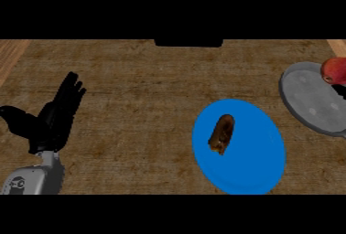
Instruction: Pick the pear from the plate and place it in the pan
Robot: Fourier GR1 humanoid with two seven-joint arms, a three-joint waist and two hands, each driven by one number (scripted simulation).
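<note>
Brown and mottled, something lies on its side on the blue plate [260, 169] near the worktop's front edge, a long tapering shape that I'd judge light, stiff and smooth enough to roll, so best taken across its thicker lower part. The plate looks glossy and flat against the coarse, woven-looking worktop [135, 82], while the grey pan [307, 103] sits at the right edge, dull and metallic, with the red [334, 71] pear at its far rim. The left hand [51, 121] rests near the left edge, fingers straight and empty; only a bit of the right hand is visible, at the right edge.
</note>
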